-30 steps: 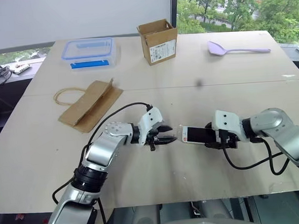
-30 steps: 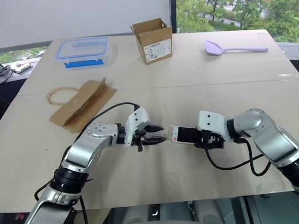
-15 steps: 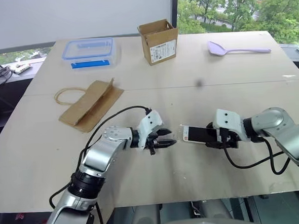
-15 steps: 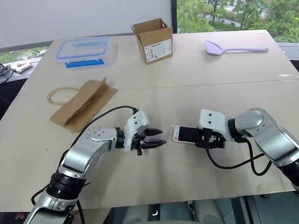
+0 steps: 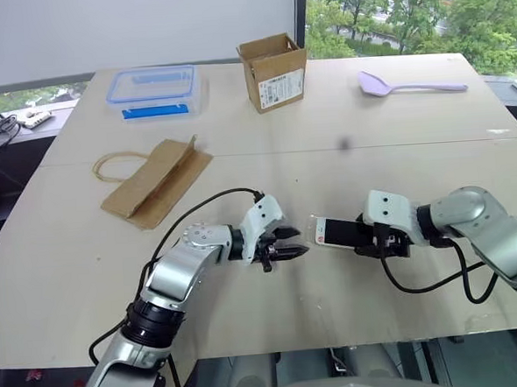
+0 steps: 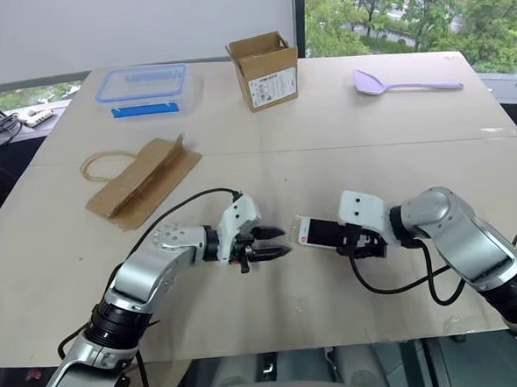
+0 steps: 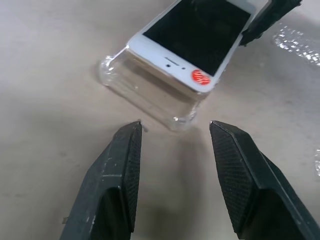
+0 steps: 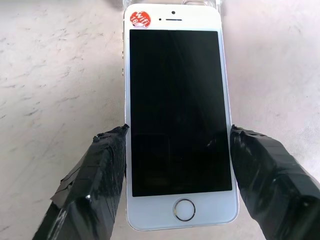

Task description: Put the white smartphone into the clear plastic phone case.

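With the right hand [image 8: 175, 165] gripping the phone [image 8: 177, 115] by its sides, the half-open, empty left hand [image 7: 172, 165] has dropped slightly on the table [image 5: 352, 284], fronting the case [image 7: 150, 97] under the phone's tip, ready to steady it.

The two head views look forward and down over the table [image 5: 340, 92] from above, well back. Each wrist view sits close, low over the tabletop, facing the phone [image 8: 177, 115] (one from three o'clock, one from nine).
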`<state>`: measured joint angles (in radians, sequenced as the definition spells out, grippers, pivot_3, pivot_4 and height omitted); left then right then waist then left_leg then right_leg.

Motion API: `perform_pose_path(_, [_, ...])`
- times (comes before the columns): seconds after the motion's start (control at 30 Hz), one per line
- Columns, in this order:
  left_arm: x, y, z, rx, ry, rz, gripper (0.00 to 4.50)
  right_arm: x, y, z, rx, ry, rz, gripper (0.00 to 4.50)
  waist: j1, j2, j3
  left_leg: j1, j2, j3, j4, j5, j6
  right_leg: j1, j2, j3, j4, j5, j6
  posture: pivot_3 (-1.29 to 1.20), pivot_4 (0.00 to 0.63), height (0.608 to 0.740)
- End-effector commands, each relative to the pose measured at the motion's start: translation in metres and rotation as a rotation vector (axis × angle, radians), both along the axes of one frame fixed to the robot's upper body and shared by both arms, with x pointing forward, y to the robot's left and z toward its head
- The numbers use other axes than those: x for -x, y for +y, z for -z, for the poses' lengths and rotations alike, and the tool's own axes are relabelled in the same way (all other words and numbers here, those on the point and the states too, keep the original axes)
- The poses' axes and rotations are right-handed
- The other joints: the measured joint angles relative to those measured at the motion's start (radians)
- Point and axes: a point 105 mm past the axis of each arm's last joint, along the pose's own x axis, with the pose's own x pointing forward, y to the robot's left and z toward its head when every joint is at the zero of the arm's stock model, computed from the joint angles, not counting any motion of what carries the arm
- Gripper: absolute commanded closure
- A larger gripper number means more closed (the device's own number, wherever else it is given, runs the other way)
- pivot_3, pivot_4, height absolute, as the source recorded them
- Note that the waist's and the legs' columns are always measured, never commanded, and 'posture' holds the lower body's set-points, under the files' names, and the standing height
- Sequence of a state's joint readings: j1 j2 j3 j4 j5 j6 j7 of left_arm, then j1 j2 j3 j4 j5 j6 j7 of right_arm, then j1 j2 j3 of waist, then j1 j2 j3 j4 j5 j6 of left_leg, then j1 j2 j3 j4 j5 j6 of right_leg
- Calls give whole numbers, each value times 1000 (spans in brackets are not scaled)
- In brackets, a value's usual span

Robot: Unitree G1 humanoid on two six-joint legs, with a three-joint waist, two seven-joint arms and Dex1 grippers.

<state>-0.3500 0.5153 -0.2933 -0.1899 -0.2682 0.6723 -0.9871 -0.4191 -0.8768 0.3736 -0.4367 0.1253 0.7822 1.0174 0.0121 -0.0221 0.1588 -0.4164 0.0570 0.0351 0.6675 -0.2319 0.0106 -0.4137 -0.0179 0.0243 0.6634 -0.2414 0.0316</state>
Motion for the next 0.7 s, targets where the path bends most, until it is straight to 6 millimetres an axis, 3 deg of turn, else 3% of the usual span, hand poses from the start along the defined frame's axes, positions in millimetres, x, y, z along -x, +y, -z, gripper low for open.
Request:
perform_pose_path(0.03, [15, -7, -1, 30, 52, 88, 2332, 4, -1, -5, -5, -13, -3, 1732, 0, 0, 0, 0, 0, 0, 0, 0, 0, 0, 0, 0, 0, 0, 0, 0, 150, 740])
perform_pose_path(0.37, [33, -9, 5, 44, 208, 281, 2332, 11, -1, -5, -15, -22, 1, 1732, 0, 0, 0, 0, 0, 0, 0, 0, 0, 0, 0, 0, 0, -1, 2, 0, 150, 740])
perform_pose_path(0.7, [23, 14, 2, 19, 169, 192, 2332, 5, 5, -11, -39, -136, -71, 1732, -10, 0, 0, 0, 0, 0, 0, 0, 0, 0, 0, 0, 0, -2, 3, 0, 150, 740])
